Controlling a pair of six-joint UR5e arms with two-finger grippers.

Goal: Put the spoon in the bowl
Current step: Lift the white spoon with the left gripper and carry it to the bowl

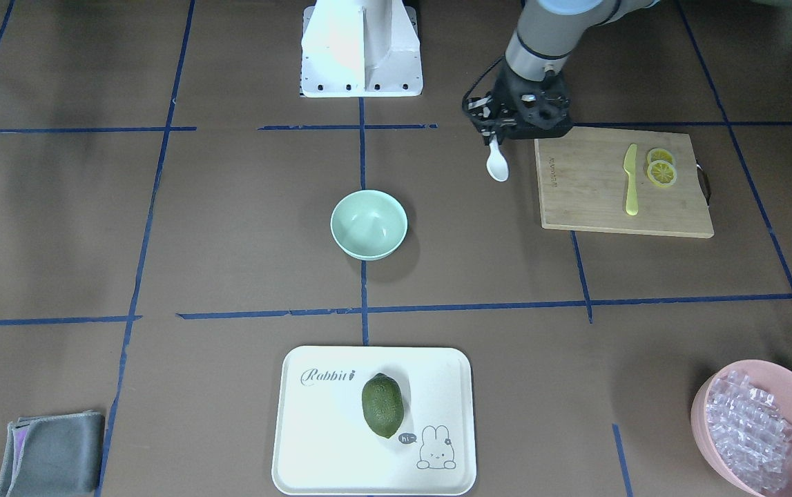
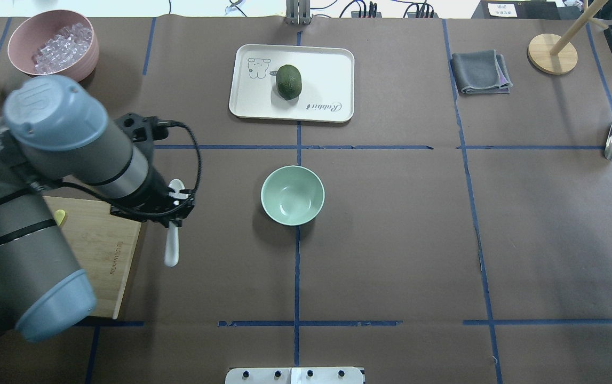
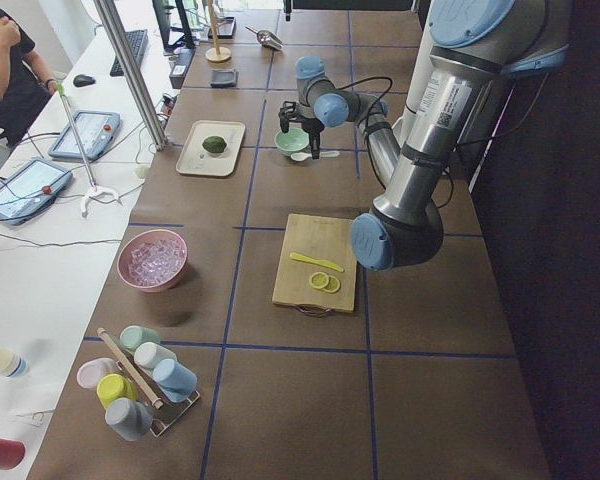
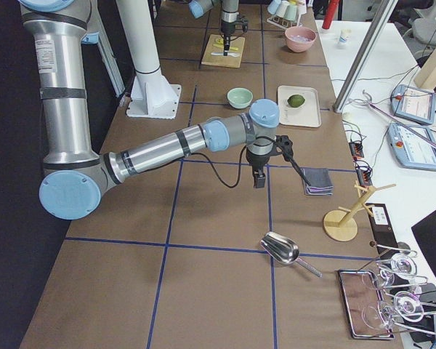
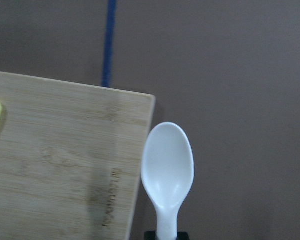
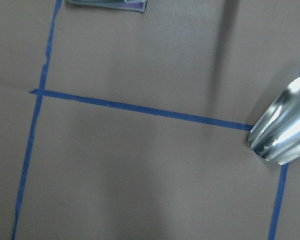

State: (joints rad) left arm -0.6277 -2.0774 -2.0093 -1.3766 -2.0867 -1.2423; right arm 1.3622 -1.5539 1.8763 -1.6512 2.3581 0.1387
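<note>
Carry step: left fingers [image 1: 506, 130] pinch the small white plastic spoon [image 1: 498, 166], which next needs centring over the round mint-green bowl [image 1: 369, 228]; right fingers [image 4: 259, 180]: empty; whether open or closed, cannot tell.

spoon [image 5: 167, 165] handle cropped, pink bowl [image 1: 701, 422] cropped

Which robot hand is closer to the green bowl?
Left. The left gripper, holding the spoon, is at the cutting board's corner, across from the bowl; the right gripper is farther off, near the scoop.
</note>
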